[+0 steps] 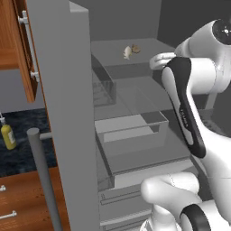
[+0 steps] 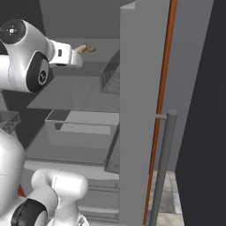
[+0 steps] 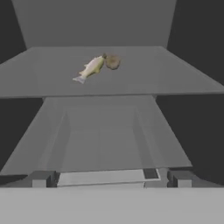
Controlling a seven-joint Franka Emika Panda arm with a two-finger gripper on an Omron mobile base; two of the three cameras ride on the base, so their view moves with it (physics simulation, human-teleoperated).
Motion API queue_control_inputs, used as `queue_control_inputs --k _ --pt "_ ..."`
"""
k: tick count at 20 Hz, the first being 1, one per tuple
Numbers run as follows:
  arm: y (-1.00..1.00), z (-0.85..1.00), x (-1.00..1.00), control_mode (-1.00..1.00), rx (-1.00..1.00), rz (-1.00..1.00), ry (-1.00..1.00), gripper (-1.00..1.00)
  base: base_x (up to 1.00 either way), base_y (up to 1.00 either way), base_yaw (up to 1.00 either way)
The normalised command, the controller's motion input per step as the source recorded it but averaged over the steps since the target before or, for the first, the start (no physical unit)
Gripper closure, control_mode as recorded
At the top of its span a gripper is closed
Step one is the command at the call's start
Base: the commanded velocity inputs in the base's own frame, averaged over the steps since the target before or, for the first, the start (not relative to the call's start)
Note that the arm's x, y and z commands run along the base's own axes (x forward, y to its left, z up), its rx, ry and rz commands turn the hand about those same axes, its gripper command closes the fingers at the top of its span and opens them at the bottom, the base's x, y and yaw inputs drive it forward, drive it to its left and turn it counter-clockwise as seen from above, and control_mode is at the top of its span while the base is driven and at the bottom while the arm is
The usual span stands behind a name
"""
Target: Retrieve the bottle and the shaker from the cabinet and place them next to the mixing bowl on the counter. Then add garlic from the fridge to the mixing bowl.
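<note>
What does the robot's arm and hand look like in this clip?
The arm is built of glossy white rounded links with dark, nearly black joint sections, including a long dark band down one link and a round dark cap at a joint. No cables or readable markings show. The hand ends in two small, blocky dark grey finger tips.

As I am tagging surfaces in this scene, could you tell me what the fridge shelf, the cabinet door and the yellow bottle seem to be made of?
Fridge shelf: probably matte grey plastic or coated metal, flat and without reflections.
Cabinet door: looks like reddish-brown wood with a light satin finish and faint grain, carrying a pale metal-looking bar handle.
Yellow bottle: likely smooth plastic, judging by its even colour, though glass cannot be ruled out.
</note>
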Motion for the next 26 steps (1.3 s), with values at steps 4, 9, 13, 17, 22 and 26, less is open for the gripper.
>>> queue_control_inputs --k 4,9,13,17,22,26 --pt "-0.04 0.59 0.30 -1.00 0.01 0.00 0.09 -1.00 0.00 0.00 0.00" --pt "0.00 0.08 0.58 -1.00 0.07 0.00 0.02 -1.00 0.00 0.00 0.00" --pt "0.00 -0.01 0.55 -1.00 0.01 0.00 0.00 -1.00 0.00 0.00 0.00" --pt "0.00 -0.09 0.56 -1.00 0.00 0.01 0.00 -1.00 0.00 0.00 0.00" --pt "-0.04 -0.07 0.63 -1.00 0.00 0.04 0.00 -1.00 0.00 0.00 0.00" --pt "-0.08 -0.02 0.61 -1.00 0.00 0.10 0.00 -1.00 0.00 0.00 0.00"
